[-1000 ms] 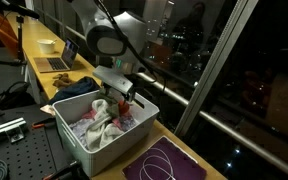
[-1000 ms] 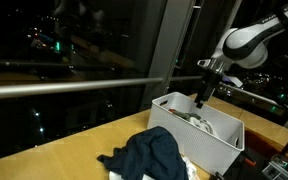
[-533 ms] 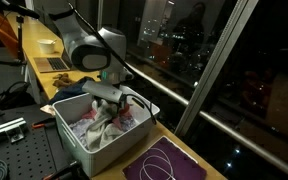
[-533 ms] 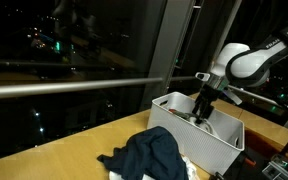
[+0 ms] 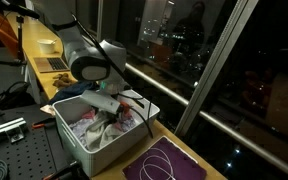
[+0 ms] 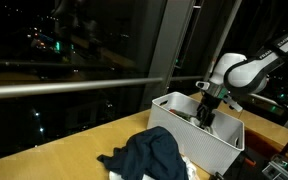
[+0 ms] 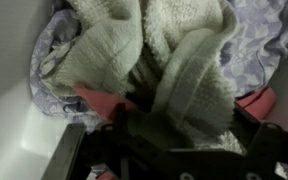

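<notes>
Robot gripper (image 5: pixel 117 108) down inside white bin (image 5: pixel 82 142), pressed into cream towel (image 7: pixel 179 65) among lilac and pink cloths (image 7: pixel 269 40), jaws fully open, nothing gripped, dark cloth (image 6: pixel 152 155) beside bin.

The white bin (image 5: pixel 72 138) has cloths (image 5: pixel 92 128) lying low in it, so free room is found above them. In the wrist view the gripper (image 5: pixel 124 110) is hemmed in by a cream towel (image 7: pixel 174 60), with the bin's wall close on one side. Above the rim the way is open. Behind the bin, passage is barred by the window glass (image 6: pixel 104 40) and its railing (image 6: pixel 74 88). The tabletop (image 6: pixel 54 150) beside the bin is taken up by a dark blue cloth (image 6: pixel 149 155) at one end and a purple mat (image 5: pixel 169 160) at the other.
</notes>
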Motion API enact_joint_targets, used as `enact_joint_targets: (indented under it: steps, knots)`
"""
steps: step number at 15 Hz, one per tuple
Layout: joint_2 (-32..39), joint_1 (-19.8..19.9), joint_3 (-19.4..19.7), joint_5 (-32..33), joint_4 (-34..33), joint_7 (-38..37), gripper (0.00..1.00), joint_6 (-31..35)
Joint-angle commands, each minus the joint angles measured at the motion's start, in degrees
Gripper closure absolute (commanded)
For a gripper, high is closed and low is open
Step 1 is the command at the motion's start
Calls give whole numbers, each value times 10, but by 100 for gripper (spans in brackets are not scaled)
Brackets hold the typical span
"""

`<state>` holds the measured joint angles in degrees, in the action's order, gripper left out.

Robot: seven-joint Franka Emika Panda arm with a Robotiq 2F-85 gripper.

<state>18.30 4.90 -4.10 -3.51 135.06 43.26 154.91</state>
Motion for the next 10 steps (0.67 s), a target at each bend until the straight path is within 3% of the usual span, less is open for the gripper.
enact_joint_targets:
  steps: [1, 10]
  knots:
    - [4, 8, 7, 27, 5, -18, 0, 23]
    - [92, -72, 67, 223, -45, -197, 0, 65]
